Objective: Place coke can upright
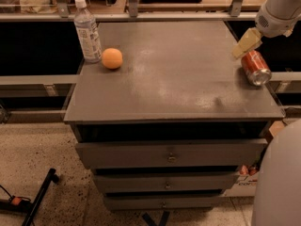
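The coke can (255, 67) is red with a silver end and lies on its side near the right edge of the grey cabinet top (174, 84), silver end toward the front. My gripper (245, 44), with yellowish tips, hangs from the white arm (281, 8) just above and left of the can's far end. It is close to the can, and I cannot tell whether they touch. The can is not lifted.
A clear water bottle (87, 29) stands at the back left, with a round orange fruit (112, 58) beside it. Drawers (169, 157) lie below the top. A white robot body (280, 182) fills the lower right. A black bar (40, 197) lies on the floor at the left.
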Motion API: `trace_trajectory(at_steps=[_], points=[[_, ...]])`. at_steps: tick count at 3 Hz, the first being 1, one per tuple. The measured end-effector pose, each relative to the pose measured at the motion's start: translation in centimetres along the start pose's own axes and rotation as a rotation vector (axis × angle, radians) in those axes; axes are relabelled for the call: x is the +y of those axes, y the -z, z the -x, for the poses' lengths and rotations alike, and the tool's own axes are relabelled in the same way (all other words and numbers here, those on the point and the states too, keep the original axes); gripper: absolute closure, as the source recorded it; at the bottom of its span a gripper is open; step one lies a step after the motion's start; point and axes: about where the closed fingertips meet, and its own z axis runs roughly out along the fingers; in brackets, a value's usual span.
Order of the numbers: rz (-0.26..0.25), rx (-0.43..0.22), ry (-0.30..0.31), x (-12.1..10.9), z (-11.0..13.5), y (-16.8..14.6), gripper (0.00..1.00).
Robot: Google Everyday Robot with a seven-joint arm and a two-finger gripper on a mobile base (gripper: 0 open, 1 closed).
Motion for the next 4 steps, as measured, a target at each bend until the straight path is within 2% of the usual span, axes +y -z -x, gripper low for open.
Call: trace_trajectory(at_steps=[1,2,4], points=[[0.016,0.035,-0.077,-0.2,-0.4,-1.8,0.00],[0.049,0.081,-0.119,0.4,-0.7,-3.6,0.00],[0.110,0.145,-0.166,1.4,-1.5,-6.6,0.00]])
